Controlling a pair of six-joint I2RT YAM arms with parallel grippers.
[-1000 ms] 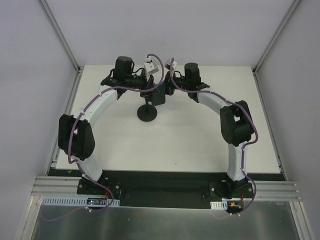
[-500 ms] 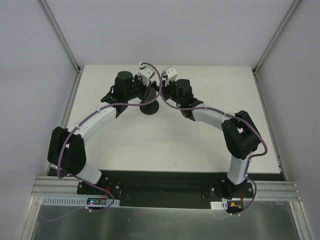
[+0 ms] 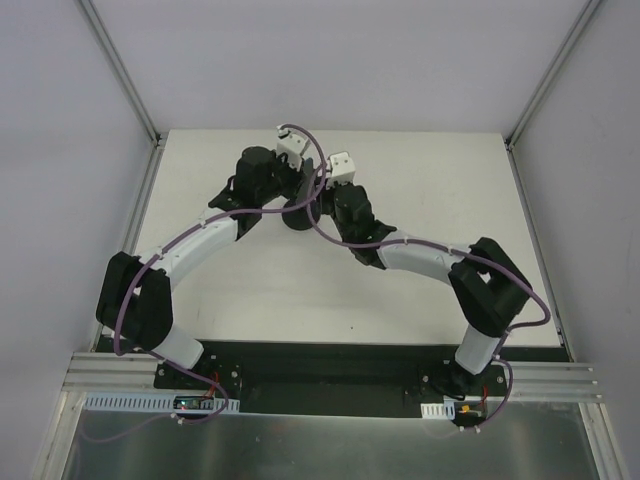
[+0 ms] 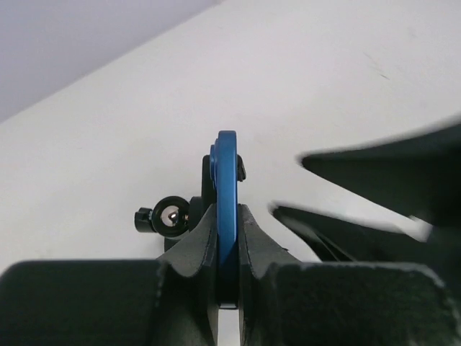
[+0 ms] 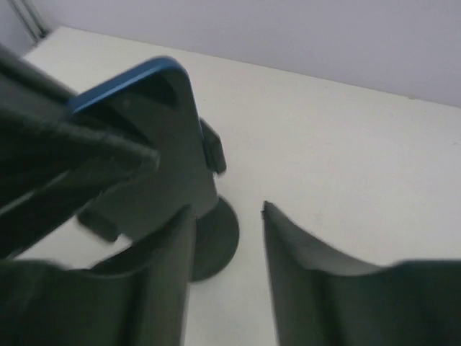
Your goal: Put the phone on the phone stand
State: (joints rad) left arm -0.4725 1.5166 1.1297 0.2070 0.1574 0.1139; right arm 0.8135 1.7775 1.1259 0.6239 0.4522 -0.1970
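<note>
The phone [image 4: 227, 180], a thin slab with a blue edge and dark face [image 5: 155, 130], stands on edge between the fingers of my left gripper [image 4: 227, 214], which is shut on it. It sits right against the cradle of the phone stand [image 4: 171, 216]; the stand's round black base [image 5: 220, 238] lies on the table just below. My right gripper [image 5: 227, 209] is open beside the phone, its left finger close to the phone's lower edge, nothing between the fingers. In the top view both wrists crowd over the phone stand [image 3: 297, 216] and hide the phone.
The white table [image 3: 420, 180] stretches around the stand, with grey walls behind and at both sides. The right gripper's fingers [image 4: 389, 180] reach in close on the right of the left wrist view.
My right gripper has opened. Both wrists moved only a little and are still over the stand.
</note>
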